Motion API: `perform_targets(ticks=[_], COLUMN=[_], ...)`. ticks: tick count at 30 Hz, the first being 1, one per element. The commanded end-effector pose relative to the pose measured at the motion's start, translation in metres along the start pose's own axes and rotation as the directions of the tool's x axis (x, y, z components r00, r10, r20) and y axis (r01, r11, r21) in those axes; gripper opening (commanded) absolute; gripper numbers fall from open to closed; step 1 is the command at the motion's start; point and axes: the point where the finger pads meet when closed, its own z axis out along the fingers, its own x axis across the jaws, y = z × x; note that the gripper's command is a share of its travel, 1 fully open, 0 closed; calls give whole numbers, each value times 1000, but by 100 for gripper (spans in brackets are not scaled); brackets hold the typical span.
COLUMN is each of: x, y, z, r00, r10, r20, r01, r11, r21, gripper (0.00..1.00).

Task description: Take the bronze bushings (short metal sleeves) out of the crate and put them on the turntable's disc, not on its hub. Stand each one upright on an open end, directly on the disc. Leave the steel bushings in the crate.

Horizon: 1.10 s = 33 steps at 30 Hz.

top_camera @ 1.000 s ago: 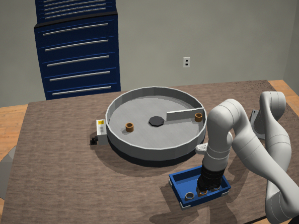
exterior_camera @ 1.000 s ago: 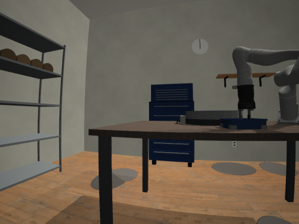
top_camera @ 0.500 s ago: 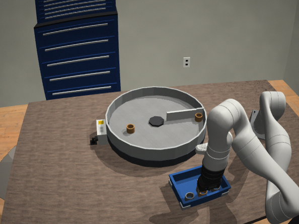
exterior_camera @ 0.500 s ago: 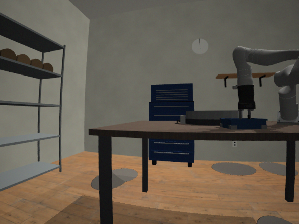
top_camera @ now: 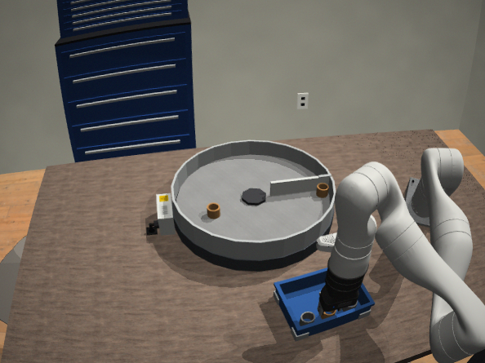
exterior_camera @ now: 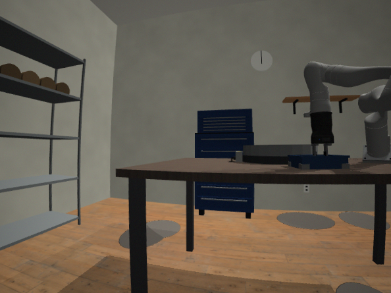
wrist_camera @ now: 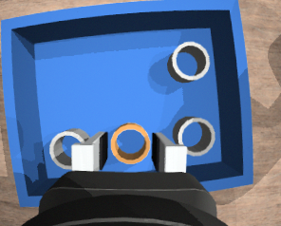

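Note:
The blue crate [top_camera: 286,290] [exterior_camera: 317,161] [wrist_camera: 118,14] sits at the table's front right. One bronze bushing [wrist_camera: 114,143] [top_camera: 329,315] stands upright in it near one wall. Three steel bushings stand around it: one [wrist_camera: 54,147] [top_camera: 302,316] just to its left, one [wrist_camera: 178,136] to its right and one [wrist_camera: 175,61] farther off. My gripper [wrist_camera: 129,145] [top_camera: 332,309] [exterior_camera: 320,151] is open, lowered into the crate, with one finger on each side of the bronze bushing. Two bronze bushings [top_camera: 213,211] [top_camera: 322,190] stand upright on the turntable's grey disc [top_camera: 253,219], clear of the dark hub [top_camera: 253,196].
The turntable has a raised grey rim [top_camera: 253,245] and a low radial fence [top_camera: 298,184] from hub to rim. A small control box [top_camera: 164,213] sits at its left. A blue tool cabinet [top_camera: 126,77] stands behind the table. My arm's base [top_camera: 416,203] is at the right.

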Motion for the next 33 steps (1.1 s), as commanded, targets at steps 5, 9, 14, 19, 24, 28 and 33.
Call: perform_targets(ticks=[5,9,14,19,24,28,33], x=[-1,-1,-1,-1,-1,-1,-1], y=[-1,-1,-1,-1,-1,-1,-1], z=[13,18,20,21,21,21,21], r00=[1000,1000,1000,1000,1000,1000,1000], r10=[9,9,9,9,9,9,9], r20=[5,5,5,5,5,5,5], r01=[-9,-9,-9,-9,-9,-9,-9], r11=[1000,1000,1000,1000,1000,1000,1000], r21=[2,2,2,2,2,2,2], gripper=[76,76,76,76,76,76,76])
